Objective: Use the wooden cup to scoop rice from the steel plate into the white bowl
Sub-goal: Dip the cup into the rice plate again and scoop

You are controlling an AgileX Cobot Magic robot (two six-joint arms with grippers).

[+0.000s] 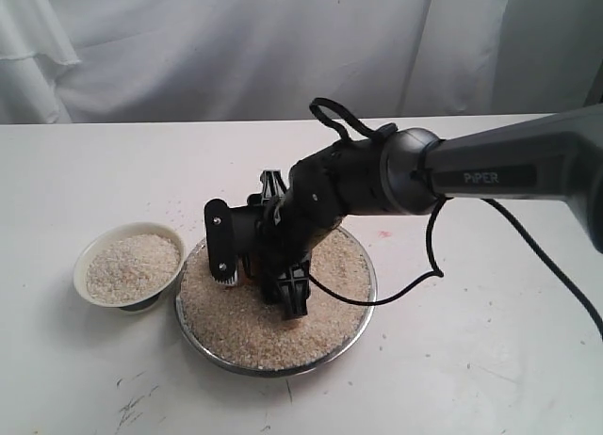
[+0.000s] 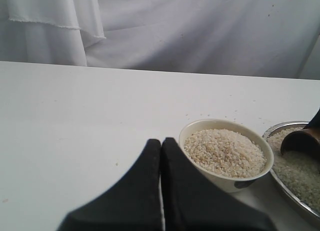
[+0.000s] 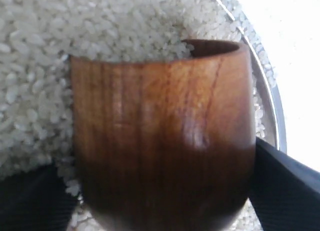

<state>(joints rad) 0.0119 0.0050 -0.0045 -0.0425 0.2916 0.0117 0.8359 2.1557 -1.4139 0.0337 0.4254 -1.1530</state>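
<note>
Wooden cup [image 3: 160, 136] — between 2 fingers [image 3: 285, 186] of right gripper [image 3: 157, 193], rim in rice [image 3: 100, 26]

We see the right arm [image 1: 513, 167]: grey forearm shell, white PIPER lettering [image 1: 480, 177], black wrist [image 1: 330, 195]. Thin black cable [image 1: 429, 249] trails off it (second loop up top). We've got left fingers [image 2: 142, 191] as matte black wedges; right fingers [image 3: 285, 191] black too.
</note>
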